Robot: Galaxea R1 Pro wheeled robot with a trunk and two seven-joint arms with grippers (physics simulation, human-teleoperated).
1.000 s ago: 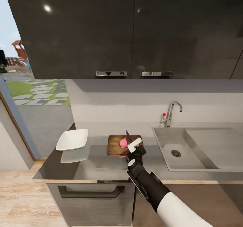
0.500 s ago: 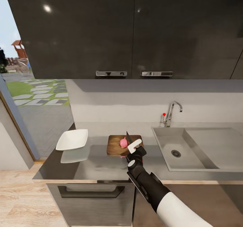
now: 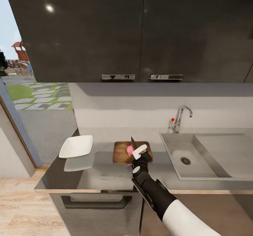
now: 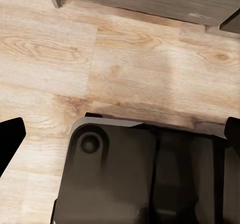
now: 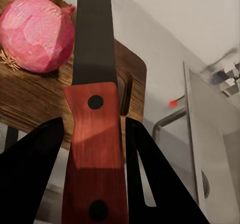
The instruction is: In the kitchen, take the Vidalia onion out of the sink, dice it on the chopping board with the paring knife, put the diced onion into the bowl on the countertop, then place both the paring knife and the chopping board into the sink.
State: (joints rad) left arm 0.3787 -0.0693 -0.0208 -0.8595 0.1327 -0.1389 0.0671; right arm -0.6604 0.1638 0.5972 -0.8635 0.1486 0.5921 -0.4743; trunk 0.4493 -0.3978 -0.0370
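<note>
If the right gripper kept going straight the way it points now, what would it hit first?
Probably the chopping board: the right gripper, shut on the paring knife, points across it, with the blade passing just beside the onion. Depth is unclear, so the blade might clip the onion.

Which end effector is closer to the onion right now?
Right. The right end effector holds the paring knife beside the onion on the chopping board; the left end effector faces the wooden floor.
</note>
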